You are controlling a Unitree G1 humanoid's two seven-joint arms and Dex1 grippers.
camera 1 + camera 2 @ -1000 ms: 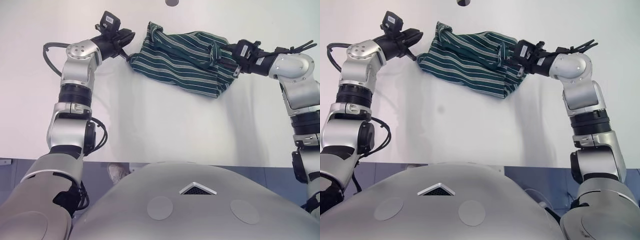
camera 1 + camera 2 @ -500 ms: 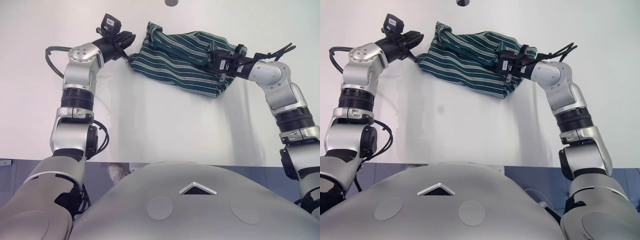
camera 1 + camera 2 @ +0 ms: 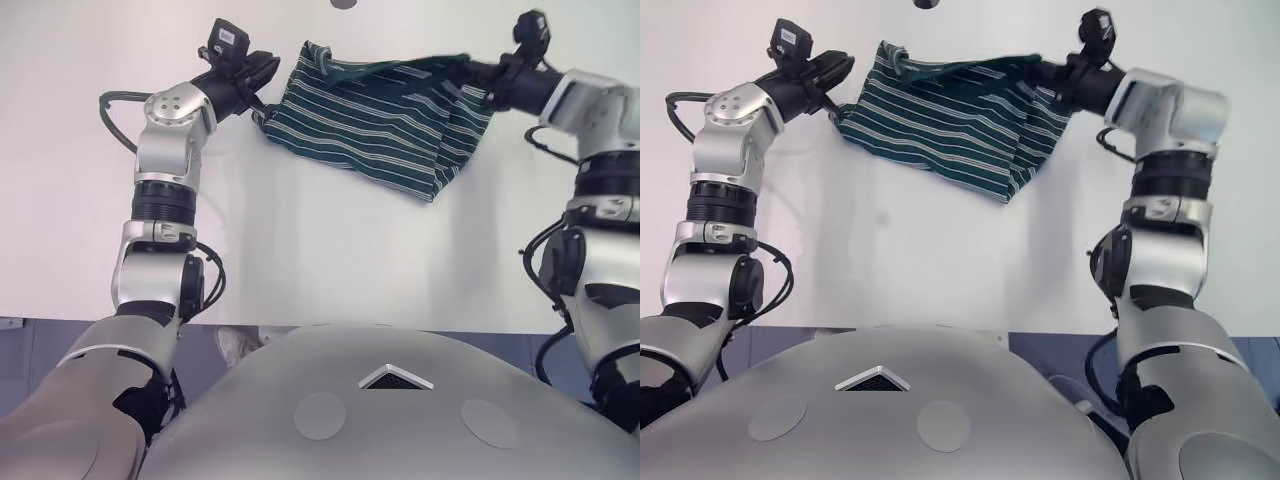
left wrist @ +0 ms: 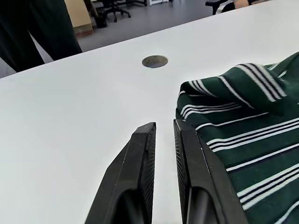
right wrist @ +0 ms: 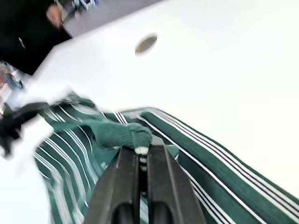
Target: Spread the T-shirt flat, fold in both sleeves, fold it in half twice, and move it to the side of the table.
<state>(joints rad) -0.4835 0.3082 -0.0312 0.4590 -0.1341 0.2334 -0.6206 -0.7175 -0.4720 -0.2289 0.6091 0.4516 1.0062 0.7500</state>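
The green striped T-shirt lies bunched on the far middle of the white table. My right gripper is shut on a fold of its right side and holds that edge lifted, taut toward the shirt's far left corner. The right wrist view shows the pinched fabric at the fingertips of the right gripper. My left gripper hovers just left of the shirt's left corner. In the left wrist view the left gripper is part open with nothing in it, and the T-shirt lies beside one finger.
A round cable hole sits in the table just beyond the shirt, also the cable hole ahead of my left gripper. Bare tabletop stretches from the shirt to the near edge and out to both sides.
My right arm has swung up and outward, raising the gripped fold off the table and pulling the shirt's top edge taut. The left arm has shifted only slightly.
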